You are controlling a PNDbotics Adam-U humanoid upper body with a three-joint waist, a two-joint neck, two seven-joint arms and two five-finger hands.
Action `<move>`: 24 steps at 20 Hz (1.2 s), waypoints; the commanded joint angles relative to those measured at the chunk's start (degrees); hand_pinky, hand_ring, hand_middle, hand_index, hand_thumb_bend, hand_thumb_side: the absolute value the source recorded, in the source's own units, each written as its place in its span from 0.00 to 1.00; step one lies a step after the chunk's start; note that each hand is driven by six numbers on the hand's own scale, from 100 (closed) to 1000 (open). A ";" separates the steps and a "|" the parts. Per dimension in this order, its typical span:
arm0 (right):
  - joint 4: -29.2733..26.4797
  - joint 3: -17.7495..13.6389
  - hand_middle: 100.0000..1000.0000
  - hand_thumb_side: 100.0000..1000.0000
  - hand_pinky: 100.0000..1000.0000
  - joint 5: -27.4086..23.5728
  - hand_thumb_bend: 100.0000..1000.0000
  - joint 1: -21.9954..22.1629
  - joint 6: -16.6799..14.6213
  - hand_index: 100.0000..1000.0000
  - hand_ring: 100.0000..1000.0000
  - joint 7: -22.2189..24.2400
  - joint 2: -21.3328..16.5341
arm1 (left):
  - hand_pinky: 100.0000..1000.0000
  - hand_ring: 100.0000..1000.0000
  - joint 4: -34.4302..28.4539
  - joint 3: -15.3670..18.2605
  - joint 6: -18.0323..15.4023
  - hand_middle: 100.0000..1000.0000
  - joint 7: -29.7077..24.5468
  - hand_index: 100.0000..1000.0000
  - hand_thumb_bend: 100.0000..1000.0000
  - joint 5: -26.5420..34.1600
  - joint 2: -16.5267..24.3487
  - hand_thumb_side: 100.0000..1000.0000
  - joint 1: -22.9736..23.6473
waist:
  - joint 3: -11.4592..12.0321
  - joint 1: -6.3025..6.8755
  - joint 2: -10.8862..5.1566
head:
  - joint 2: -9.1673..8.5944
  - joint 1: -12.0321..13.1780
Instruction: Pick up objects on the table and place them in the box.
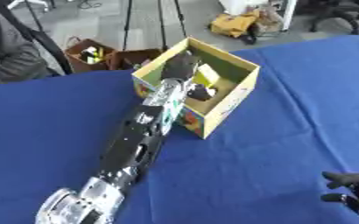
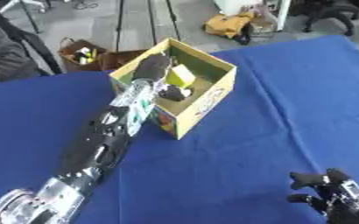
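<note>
A square cardboard box (image 1: 231, 101) with a yellow rim and green inner walls stands on the blue table near the far edge. My left arm reaches up from the lower left, and my left hand (image 1: 179, 65) hangs over the box's left side, inside its rim. That hand holds a yellow block (image 1: 206, 74), and its dark thumb is below it. My right hand (image 2: 332, 194) hovers open at the lower right corner, fingers up, holding nothing.
The blue cloth (image 1: 290, 131) stretches bare to the right of and in front of the box. Beyond the table's far edge, brown open boxes (image 1: 90, 53) and a yellow bag (image 1: 232, 24) sit on the floor.
</note>
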 commanded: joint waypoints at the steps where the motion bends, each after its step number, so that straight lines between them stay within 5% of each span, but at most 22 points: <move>1: -0.62 -0.38 0.53 1.00 0.62 0.13 0.00 -0.28 -0.22 0.62 0.89 0.06 -0.22 | 0.75 0.73 -0.36 0.21 -1.74 0.75 -1.42 0.83 0.56 -0.29 1.12 0.90 -0.74 | 0.25 -0.72 -1.23 | -0.10 -0.17; 6: -0.56 -0.46 0.53 1.00 0.62 0.00 0.00 -0.14 -0.23 0.62 0.89 0.02 -0.21 | 0.84 0.85 -0.82 0.67 -3.28 0.87 -0.99 0.90 0.71 0.16 1.07 1.00 -0.22 | 1.04 -1.04 -1.37 | 0.00 -0.32; 11: -0.37 -0.68 0.53 1.00 0.62 0.01 0.00 0.18 -0.22 0.62 0.89 -0.15 -0.11 | 0.84 0.83 -6.17 1.04 -4.02 0.84 7.71 0.88 0.55 7.88 0.84 1.00 1.24 | 2.97 -1.32 -1.72 | 0.23 -0.72; 12: -0.31 -0.72 0.53 1.00 0.62 0.01 0.00 0.25 -0.22 0.62 0.89 -0.20 -0.09 | 0.82 0.80 -7.28 0.73 -4.45 0.79 9.20 0.82 0.41 10.20 0.95 1.00 1.67 | 3.47 -1.35 -1.82 | 0.28 -0.88; 17: 0.18 -1.35 0.53 1.00 0.62 -0.03 0.00 0.96 -0.23 0.62 0.89 -0.74 0.20 | 0.76 0.72 -20.47 -2.68 -10.41 0.70 13.32 0.74 0.27 32.56 3.43 1.00 7.38 | 8.34 -1.76 -2.53 | 0.60 -2.64; 24: 0.59 -2.45 0.53 1.00 0.62 0.04 0.00 2.19 -0.44 0.62 0.89 -1.77 0.12 | 0.72 0.66 -37.43 -5.03 -13.49 0.63 9.03 0.70 0.21 60.07 9.75 1.00 18.79 | 14.42 -2.25 -3.59 | 1.32 -4.75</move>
